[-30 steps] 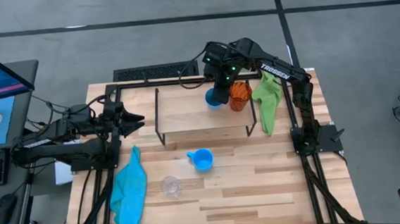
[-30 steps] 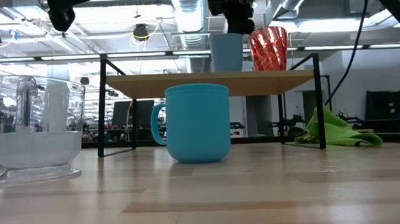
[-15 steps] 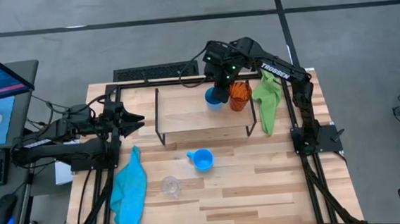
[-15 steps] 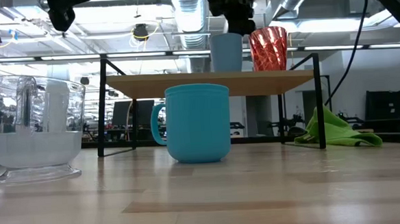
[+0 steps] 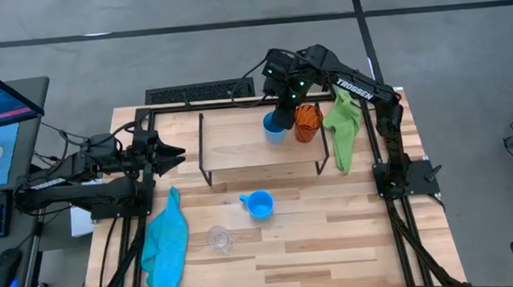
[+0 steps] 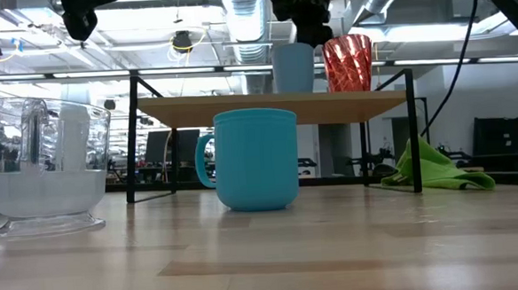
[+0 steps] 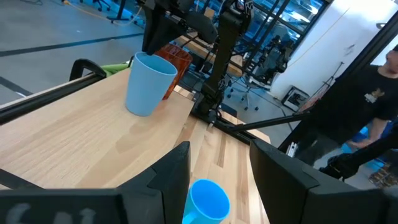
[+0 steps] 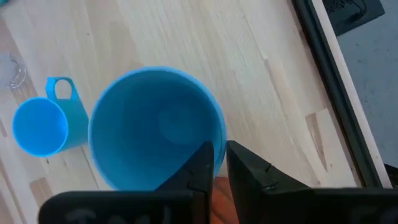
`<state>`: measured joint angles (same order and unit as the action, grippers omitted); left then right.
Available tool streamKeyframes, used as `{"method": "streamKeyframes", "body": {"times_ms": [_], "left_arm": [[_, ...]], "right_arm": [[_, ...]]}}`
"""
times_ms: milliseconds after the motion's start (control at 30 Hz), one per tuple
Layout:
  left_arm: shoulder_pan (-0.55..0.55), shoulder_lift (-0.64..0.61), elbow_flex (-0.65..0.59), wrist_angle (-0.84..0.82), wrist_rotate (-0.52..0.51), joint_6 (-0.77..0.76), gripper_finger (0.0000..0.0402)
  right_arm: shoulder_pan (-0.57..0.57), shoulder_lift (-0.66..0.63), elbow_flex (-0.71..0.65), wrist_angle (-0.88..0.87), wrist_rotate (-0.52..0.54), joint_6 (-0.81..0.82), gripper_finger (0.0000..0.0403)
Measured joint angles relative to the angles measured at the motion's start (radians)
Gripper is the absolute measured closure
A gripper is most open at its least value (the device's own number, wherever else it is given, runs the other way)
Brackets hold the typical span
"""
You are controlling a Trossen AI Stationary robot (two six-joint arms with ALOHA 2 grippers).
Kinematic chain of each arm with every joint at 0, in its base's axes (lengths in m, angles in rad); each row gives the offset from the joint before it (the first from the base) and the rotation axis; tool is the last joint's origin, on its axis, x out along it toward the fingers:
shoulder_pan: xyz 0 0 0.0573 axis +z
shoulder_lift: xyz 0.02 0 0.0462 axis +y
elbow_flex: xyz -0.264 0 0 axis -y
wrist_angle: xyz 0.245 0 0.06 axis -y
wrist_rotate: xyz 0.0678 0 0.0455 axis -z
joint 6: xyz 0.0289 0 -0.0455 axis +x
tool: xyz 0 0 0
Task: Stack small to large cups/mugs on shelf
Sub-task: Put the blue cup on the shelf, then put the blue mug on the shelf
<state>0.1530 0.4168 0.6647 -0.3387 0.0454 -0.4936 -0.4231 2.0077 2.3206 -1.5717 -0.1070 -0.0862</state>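
Note:
The blue handleless cup (image 5: 274, 129) stands upright on the light-wood shelf (image 5: 239, 154) right of its centre, next to the orange cup (image 5: 307, 122), which also stands on its base. My right gripper (image 8: 219, 163) is above the blue cup, part open around its rim. The light-blue mug (image 5: 259, 204) stands on the table in front of the shelf. The clear glass cup (image 5: 219, 238) stands nearer the front edge. My left gripper (image 7: 217, 180) waits open and empty at the table's left, level with the shelf. My right gripper is loose around the blue cup's rim (image 8: 219, 134), on the side toward the orange cup. One finger is inside the cup and one outside. The fingers come from above, pointing down. The cup stands upright with its base on the shelf (image 6: 294, 92).
A green cloth (image 5: 341, 128) hangs by the shelf's right end. A teal cloth (image 5: 166, 245) lies at the table's near left. The shelf's black wire legs (image 6: 134, 138) stand on the table. A person (image 7: 367, 106) stands beyond the table.

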Motion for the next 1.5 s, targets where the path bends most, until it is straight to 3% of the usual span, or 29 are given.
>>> {"method": "streamKeyframes", "body": {"times_ms": [367, 733, 967, 1200, 1500], "left_arm": [[0.000, 0.000, 0.000, 0.000, 0.000, 0.015, 0.0244], [0.000, 0.000, 0.000, 0.000, 0.000, 0.015, 0.0244], [0.000, 0.000, 0.000, 0.000, 0.000, 0.015, 0.0239], [0.000, 0.000, 0.000, 0.000, 0.000, 0.003, 0.0213], [0.000, -0.001, 0.000, -0.001, 0.033, 0.001, 0.0184]], "right_arm": [[-0.025, -0.109, 0.033, 0.045, 0.001, 0.052, 0.0335], [0.067, -0.398, 0.034, 0.002, 0.000, 0.215, 0.0335], [0.284, -0.524, 0.017, 0.001, 0.028, 0.416, 0.0335], [0.579, -0.521, -0.067, 0.000, 0.088, 0.622, 0.0334], [0.849, -0.498, -0.229, 0.002, 0.120, 0.889, 0.0262]]}}
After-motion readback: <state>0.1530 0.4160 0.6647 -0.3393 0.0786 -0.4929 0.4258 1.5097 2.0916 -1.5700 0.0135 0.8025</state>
